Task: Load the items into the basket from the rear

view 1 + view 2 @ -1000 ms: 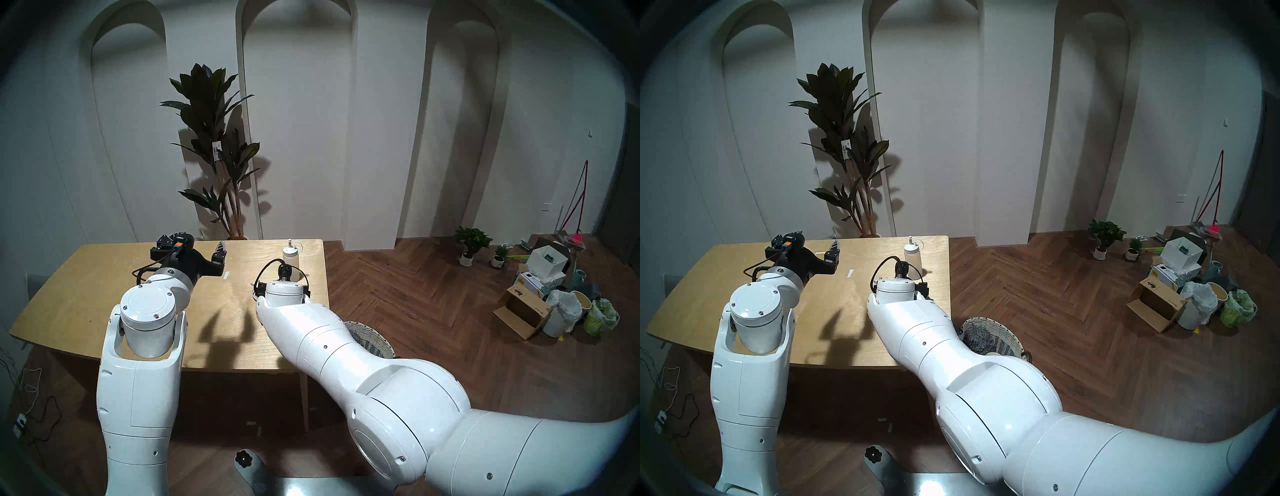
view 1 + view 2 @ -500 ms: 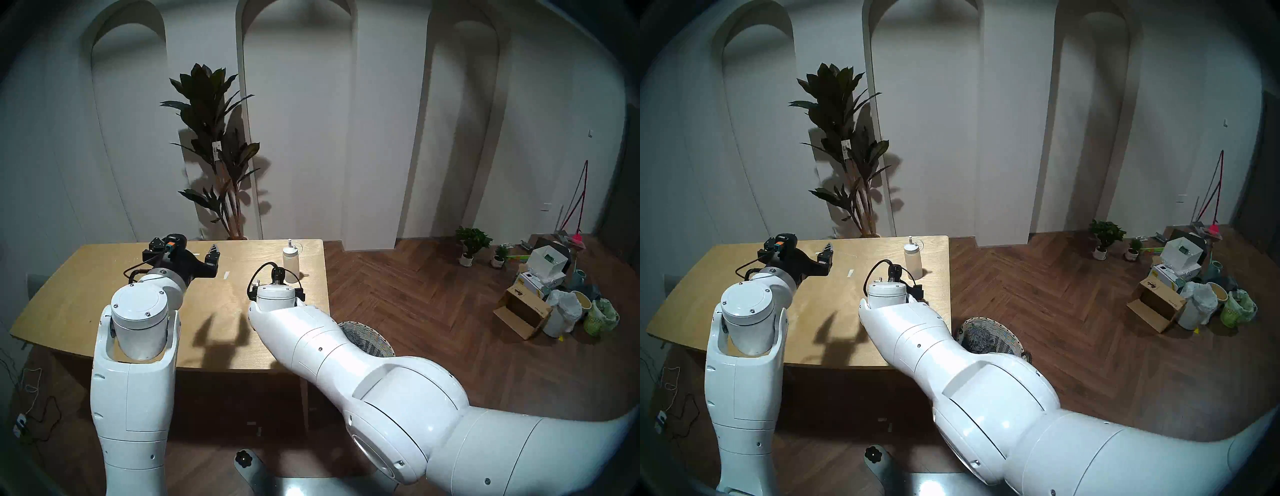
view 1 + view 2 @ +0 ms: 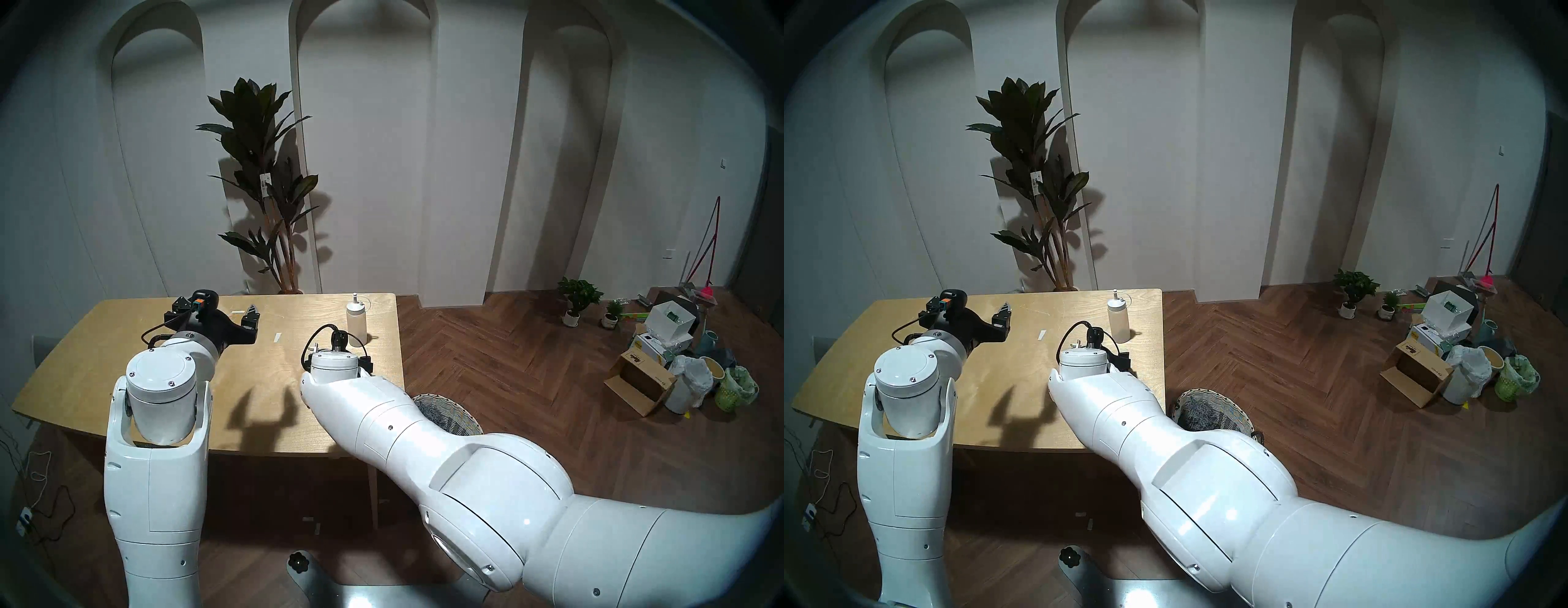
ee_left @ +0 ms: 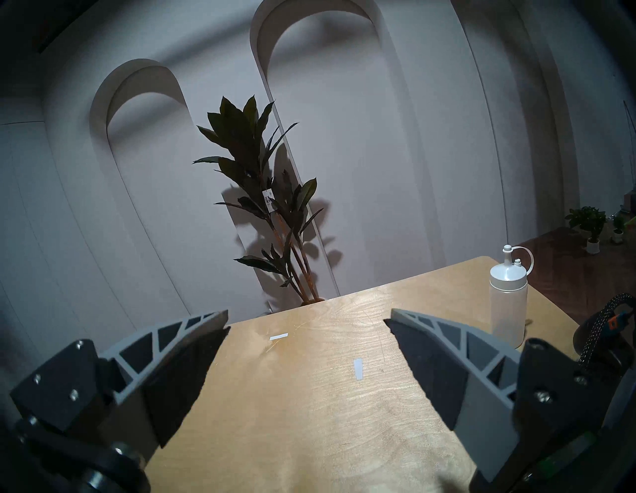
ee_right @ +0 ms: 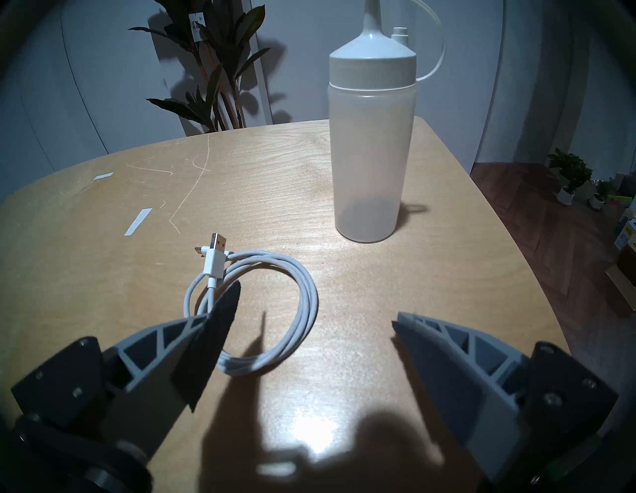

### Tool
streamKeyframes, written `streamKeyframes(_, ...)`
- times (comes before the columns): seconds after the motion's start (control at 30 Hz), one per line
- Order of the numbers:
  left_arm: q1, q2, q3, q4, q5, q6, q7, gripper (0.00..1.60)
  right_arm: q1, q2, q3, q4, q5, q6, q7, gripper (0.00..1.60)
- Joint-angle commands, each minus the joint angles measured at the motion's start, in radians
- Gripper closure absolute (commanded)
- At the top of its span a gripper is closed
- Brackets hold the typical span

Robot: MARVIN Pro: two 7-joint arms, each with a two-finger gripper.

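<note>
Plainly the squeeze bottle (image 5: 371, 144) is the rearmost thing left on the table (image 3: 106, 365): it stands upright near the far right corner, translucent and seemingly empty, with a white nozzle cap and a thin tethered loop at the top. It should be light and somewhat soft-walled, so it will likely dent or tip if nudged off-centre; a hold across the middle of the straight body, below the cap's shoulder, looks safest, since the tapered top would slip. Just nearer the robot lies the coiled white cable (image 5: 261, 310), flat on the wood with its plugs sticking out at the far side; it is limp and thin, best pinched where the loops bunch together. The right gripper (image 5: 313, 320) hangs over that coil with its jaws spread wide and nothing between them, one finger overlapping the coil's near left edge in the wrist view, though contact cannot be judged. The left gripper (image 4: 306, 320) is likewise wide open and empty, held above bare table well to the left. The wicker basket (image 3: 1221, 414) sits on the floor beside the table's near right corner, partly hidden by the right arm. No water bottle is visible.
</note>
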Motion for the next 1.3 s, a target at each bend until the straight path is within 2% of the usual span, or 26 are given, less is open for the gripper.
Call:
streamKeyframes(0.0, 0.013, -0.005, -0.011, -0.033, 0.0, 0.011, 0.003, 0.0, 0.02, -0.014, -0.021, 0.003, 0.019, -0.025, -0.002, 0.0)
streamKeyframes(0.7, 0.057, -0.036, -0.02, -0.052, 0.009, 0.069, 0.003, 0.0, 0.051, -0.014, -0.045, 0.048, 0.074, -0.076, 0.007, 0.0)
streamKeyframes(1.27, 0.059, -0.062, 0.015, -0.032, 0.017, 0.098, 0.001, 0.0, 0.073, -0.014, -0.065, 0.098, 0.099, -0.123, 0.038, 0.0)
